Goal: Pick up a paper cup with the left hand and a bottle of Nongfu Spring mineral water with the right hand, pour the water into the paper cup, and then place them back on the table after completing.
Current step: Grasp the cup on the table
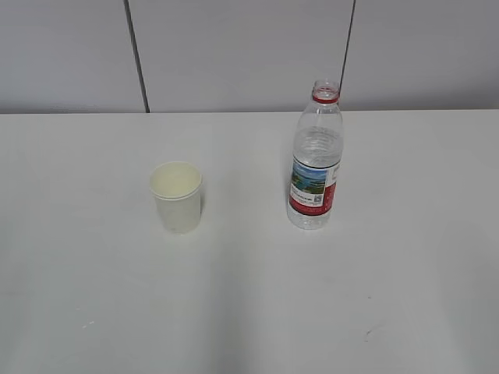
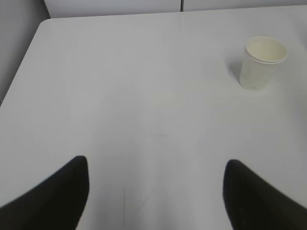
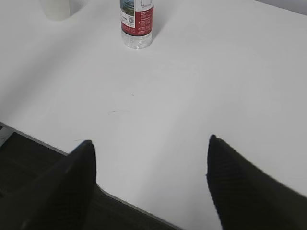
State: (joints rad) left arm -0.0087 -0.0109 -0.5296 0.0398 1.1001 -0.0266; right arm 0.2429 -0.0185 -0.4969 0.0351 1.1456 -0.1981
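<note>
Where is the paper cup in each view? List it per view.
Exterior: paper cup left of centre, left of the water bottle.
Left wrist: upper right, on the table.
Right wrist: only its base, top left edge.
Shared landmark: exterior and right wrist both show the bottle.

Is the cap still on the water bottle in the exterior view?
No, the bottle stands upright with an open neck; only the red ring remains below its mouth.

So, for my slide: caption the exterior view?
Paper cup and uncapped water bottle standing apart on a white table.
</note>
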